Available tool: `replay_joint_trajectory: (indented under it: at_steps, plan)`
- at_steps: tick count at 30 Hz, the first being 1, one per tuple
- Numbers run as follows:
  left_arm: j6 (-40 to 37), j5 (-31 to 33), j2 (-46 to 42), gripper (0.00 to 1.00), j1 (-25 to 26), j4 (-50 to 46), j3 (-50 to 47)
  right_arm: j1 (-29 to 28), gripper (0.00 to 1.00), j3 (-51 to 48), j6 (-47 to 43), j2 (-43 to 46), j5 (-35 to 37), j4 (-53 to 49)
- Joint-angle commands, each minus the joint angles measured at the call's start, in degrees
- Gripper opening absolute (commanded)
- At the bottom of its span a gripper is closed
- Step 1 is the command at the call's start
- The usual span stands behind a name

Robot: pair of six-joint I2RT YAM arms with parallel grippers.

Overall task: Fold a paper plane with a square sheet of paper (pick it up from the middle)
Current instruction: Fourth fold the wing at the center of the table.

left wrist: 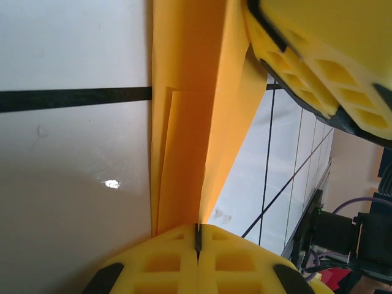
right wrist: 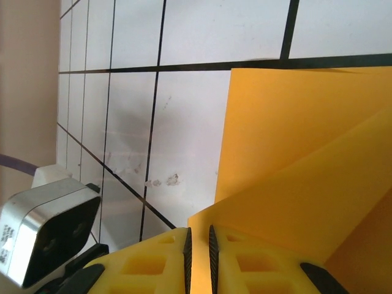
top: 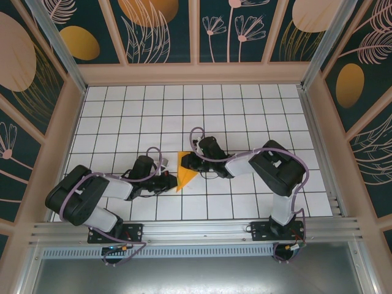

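Top external: left tool [top: 174, 182] clamps, right tool [top: 187, 163] is part open at paper plane [top: 184, 171] (partly folded).

top looks down; wrists close on paper [top: 184, 170]

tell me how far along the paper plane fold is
Partway. Done: the thin orange-yellow paper sheet is already a pointed wedge, with layered flaps showing in the left wrist view. In hand: the left gripper pinches it; the right gripper hasn't closed on it yet. Left: a finished dart with wings isn't visible yet.
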State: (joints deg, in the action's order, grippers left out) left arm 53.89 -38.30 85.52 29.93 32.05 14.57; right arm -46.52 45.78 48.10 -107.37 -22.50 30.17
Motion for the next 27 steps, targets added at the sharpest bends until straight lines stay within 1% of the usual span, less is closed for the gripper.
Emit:
replay_joint_trajectory:
  at_steps: [1, 5, 10, 11, 12, 14, 16, 20, 22, 27]
  plan:
    - [-0.6, 1.4, -1.4, 0.0, -0.4, -2.2, -0.3, -0.4, 0.18, 1.6, -1.4, -1.9, -0.5, -1.2]
    - [-0.6, 2.4, -2.3, 0.0, -0.4, -3.6, -0.5, -0.5, 0.18, 1.9, -1.2, -2.0, -1.3, 0.0]
    - [0.1, 3.3, -2.3, 0.0, -0.4, -3.8, -0.8, -0.4, 0.19, 1.3, -2.3, 1.3, 1.4, -2.4]
    - [0.3, 3.4, -2.3, 0.0, -0.4, -3.7, -1.0, -0.4, 0.19, 1.2, -2.5, 2.1, 2.4, -3.4]
    - [0.1, 3.3, -2.4, 0.0, -0.4, -3.9, -0.9, -0.5, 0.19, 0.0, -2.3, 3.9, 5.1, -3.7]
    - [-0.3, 3.2, -2.6, 0.0, -0.4, -4.4, -0.6, -0.1, 0.21, -3.2, -1.6, 7.9, 8.5, -2.9]
    - [-0.3, 3.3, -2.7, 0.0, -0.4, -4.3, -0.6, 0.9, 0.2, -4.5, -1.4, 9.5, 9.1, -3.7]
    - [-0.3, 2.9, -2.4, 0.0, -0.4, -4.0, -0.4, 1.2, 0.13, -3.0, -2.2, 7.8, 7.4, -6.4]
    - [-0.4, 2.8, -2.4, 0.0, -0.4, -4.0, -0.3, 0.9, 0.07, -1.4, -1.9, 6.3, 6.6, -8.3]
    - [-0.3, 3.0, -2.7, 0.0, -0.4, -4.1, -0.5, -0.5, 0.03, 2.7, -1.7, 2.8, 9.1, -14.9]
